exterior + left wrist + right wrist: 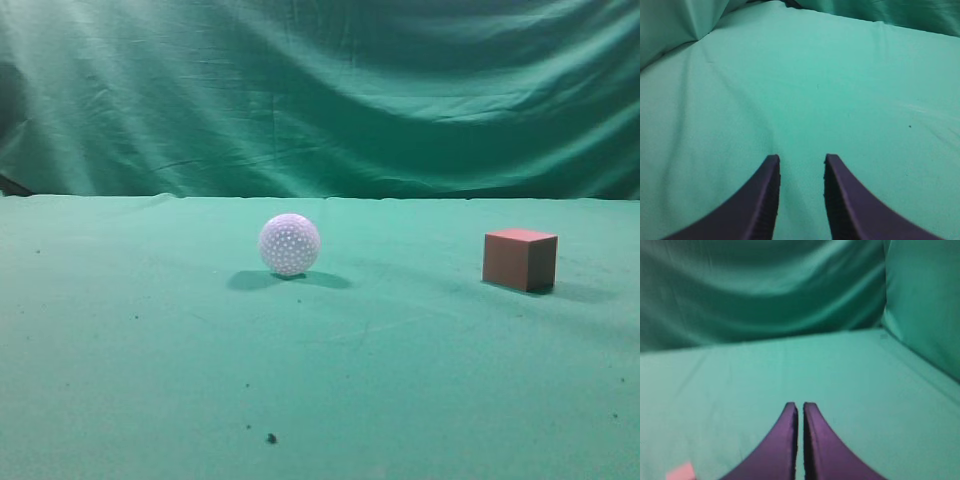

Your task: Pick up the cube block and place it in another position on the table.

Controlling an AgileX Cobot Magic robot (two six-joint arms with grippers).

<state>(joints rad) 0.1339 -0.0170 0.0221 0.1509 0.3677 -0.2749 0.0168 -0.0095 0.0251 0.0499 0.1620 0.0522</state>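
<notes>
Exterior view, left to right: a white dimpled ball (289,244) rests on the table (120,350) a little left of centre, nearer the far edge than the near one, its shadow falling to both sides. Well apart from it, toward the right edge and at much the same depth, stands the cube (519,259), upright on one face, one vertical edge turned toward the camera, its top lighter and pinker than its reddish-brown sides; nothing touches it. A few dark specks (270,438) lie on the cloth near the front edge. A draped backdrop (320,90) rises behind the far edge. Neither arm appears in this view. Left wrist view: the left gripper (801,159) hangs over bare table cloth, its two dark fingers (765,195) parted by a clear gap and holding nothing; the backdrop folds in at the upper left corner. Right wrist view: the right gripper (799,405) has its fingers (785,440) drawn almost together, only a thin slit between them, with nothing in it. A pink patch, apparently the cube's top (681,472), shows at the lower left corner, to the left of the fingers and apart from them.
</notes>
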